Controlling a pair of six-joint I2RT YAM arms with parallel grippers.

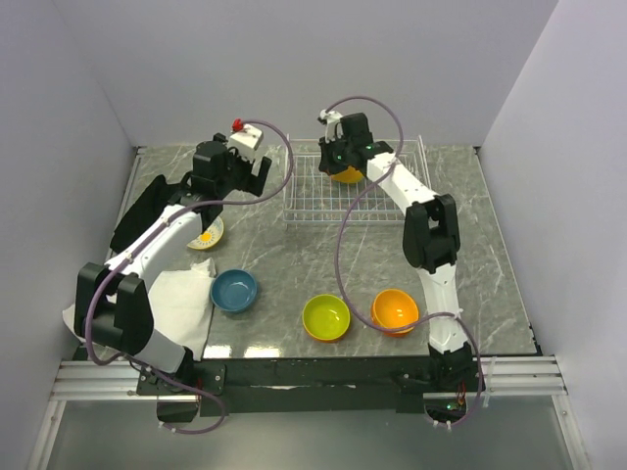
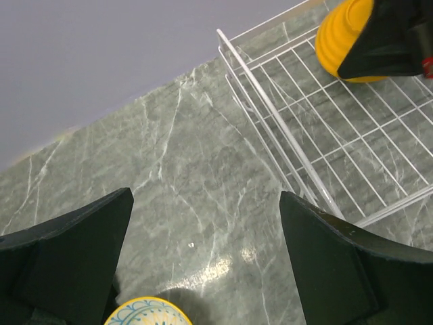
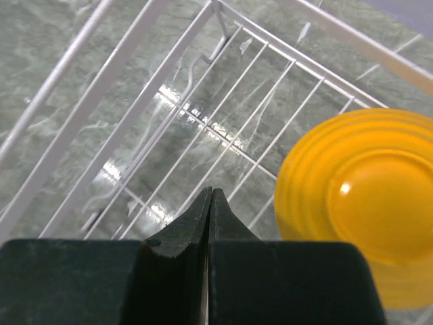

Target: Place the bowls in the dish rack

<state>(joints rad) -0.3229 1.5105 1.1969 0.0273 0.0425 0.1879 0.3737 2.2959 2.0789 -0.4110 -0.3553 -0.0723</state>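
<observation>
Inside the dish rack (image 1: 294, 201), toward its far side, one yellow bowl (image 3: 358, 203) is seen with its ribbed outside showing. Just beside it, the right jaws are pressed fully together with nothing held between them. Left of the rack, the left jaws are spread wide above the table (image 2: 189, 156), and the white patterned bowl (image 2: 145, 313) lies near them. Closer to the arm bases, a teal bowl (image 1: 235, 290), a lime green bowl (image 1: 326, 317) and an orange bowl (image 1: 396, 310) are seen rim-up on the table.

Upper centre, the white wire dish rack (image 1: 304, 196) lies open at its left; a yellow ribbed bowl (image 1: 346, 176) and the white right arm (image 1: 397, 186) block middle and right.
</observation>
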